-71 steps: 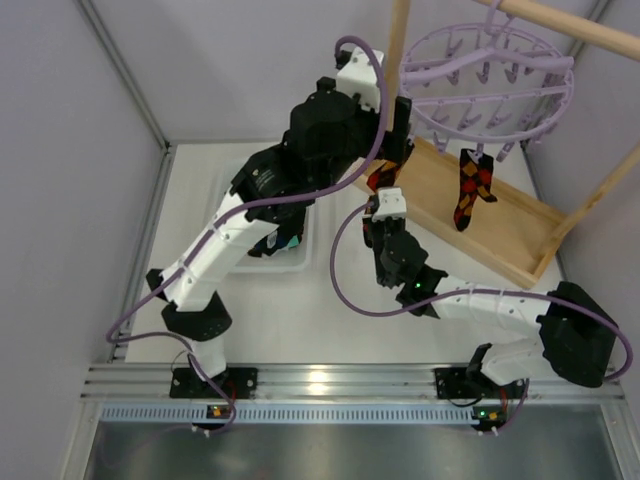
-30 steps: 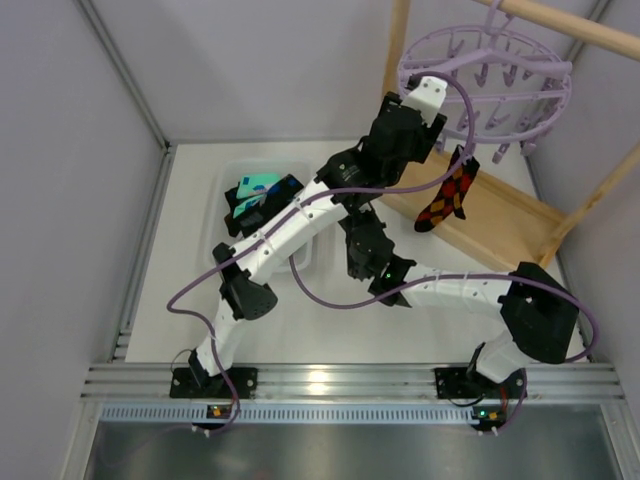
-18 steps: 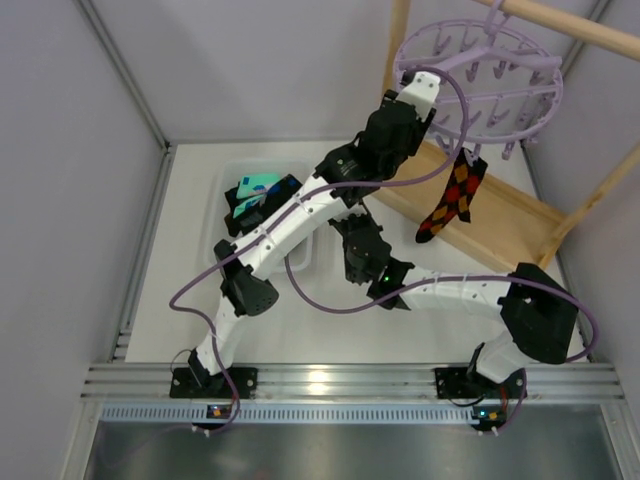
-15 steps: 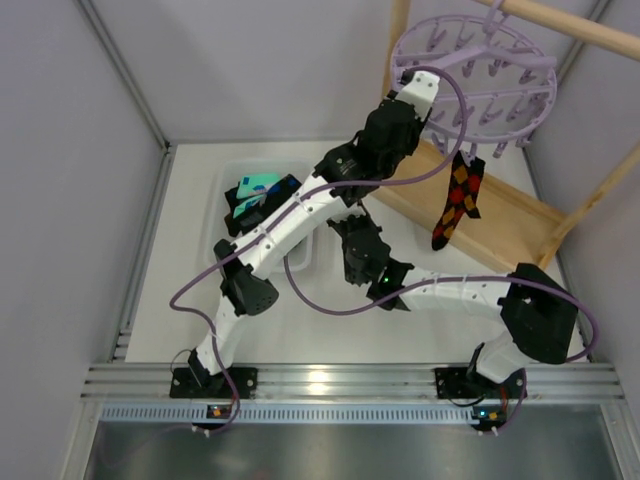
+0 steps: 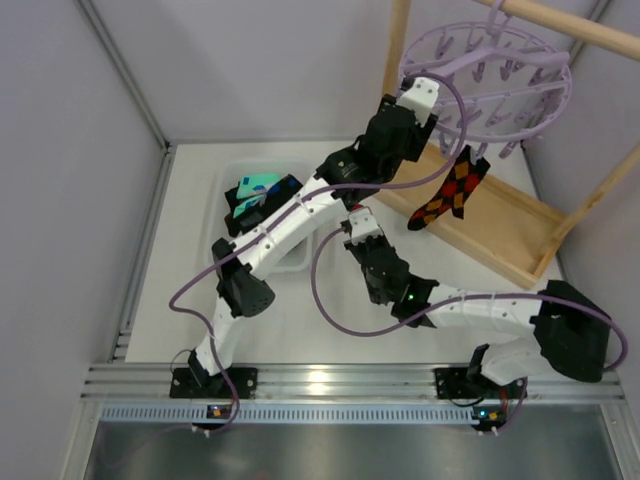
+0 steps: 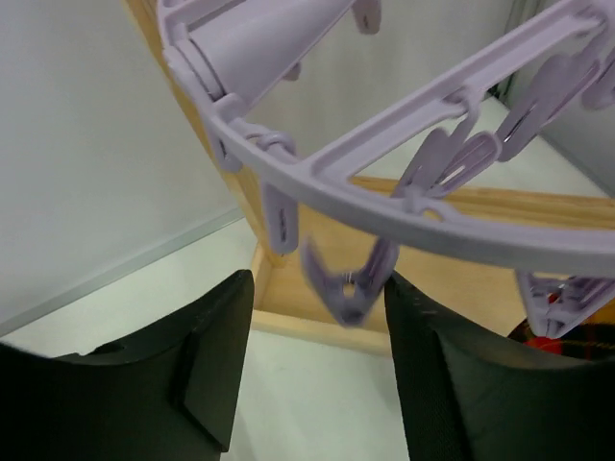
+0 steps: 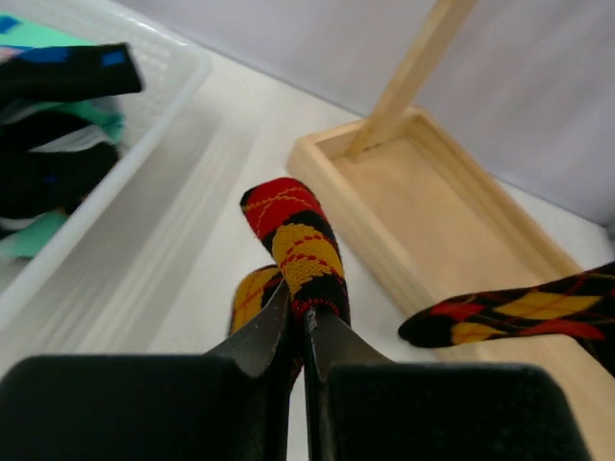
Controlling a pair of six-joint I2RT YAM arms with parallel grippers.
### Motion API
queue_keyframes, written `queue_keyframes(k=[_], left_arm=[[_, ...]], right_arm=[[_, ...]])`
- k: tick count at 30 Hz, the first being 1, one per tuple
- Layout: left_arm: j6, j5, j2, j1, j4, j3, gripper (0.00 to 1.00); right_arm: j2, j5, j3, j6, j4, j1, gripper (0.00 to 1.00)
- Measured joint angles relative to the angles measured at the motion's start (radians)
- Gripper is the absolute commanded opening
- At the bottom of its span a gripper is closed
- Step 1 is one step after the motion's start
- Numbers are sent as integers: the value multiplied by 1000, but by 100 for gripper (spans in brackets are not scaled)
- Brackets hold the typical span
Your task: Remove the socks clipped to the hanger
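The lavender hanger [image 5: 490, 75] hangs from the wooden frame's bar at the top right. One black sock with red and yellow diamonds [image 5: 448, 195] dangles from a peg on its near rim, swung out to the left. My left gripper [image 5: 420, 98] is raised to the hanger's left rim. In the left wrist view it [image 6: 317, 322] stands open, with an empty lavender clip peg [image 6: 348, 286] hanging between its fingertips, close to the right one. My right gripper [image 7: 300, 307] is low over the table, shut on a second diamond sock [image 7: 293, 240].
A white bin [image 5: 295, 262] left of centre holds teal and black socks [image 5: 258, 192]. The light wooden frame's tray base [image 5: 505, 245] lies under the hanger, its post [image 5: 397, 50] just left of my left wrist. A purple cable loops over both arms.
The hanger has swung back to the right and the clipped sock has swung up to the left. My right arm has shifted right and nearer, still gripping its sock.
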Motion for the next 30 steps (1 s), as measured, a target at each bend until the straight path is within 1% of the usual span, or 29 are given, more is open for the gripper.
queue_keyframes(k=[2, 3, 4, 6, 9, 12, 15, 18, 22, 25, 28, 30], left_arm=[[-13, -10, -27, 0, -2, -55, 80], [-22, -17, -45, 0, -6, -87, 95], [-26, -25, -67, 0, -10, -121, 98], [-53, -48, -127, 0, -11, -201, 98], [-87, -85, -254, 0, -13, -345, 98], [-129, -144, -412, 0, -14, -488, 98], [-177, -212, -587, 1, 0, -649, 98], [-240, -275, -770, 1, -14, -831, 98], [-353, -359, -1003, 7, -93, -1029, 98], [-425, -388, -1140, 12, -192, -1125, 98], [-467, -388, -1254, 14, -283, -1180, 98], [-475, -383, -1334, 14, -302, -1218, 98]], right_arm=[[-85, -87, -55, 83, -68, -21, 0], [-136, -137, -85, 129, -102, -31, 0], [-188, -183, -116, 171, -134, -67, 0], [-279, -260, -168, 241, -185, -130, 0], [-370, -367, -216, 308, -241, -205, 0], [-410, -510, -228, 356, -269, -278, 0], [-408, -626, -225, 385, -272, -338, 0], [-342, -721, -182, 402, -277, -357, 0], [-179, -851, -35, 428, -273, -359, 0], [-47, -912, 121, 443, -269, -352, 0], [92, -943, 308, 449, -261, -334, 0], [185, -959, 433, 461, -254, -317, 0]])
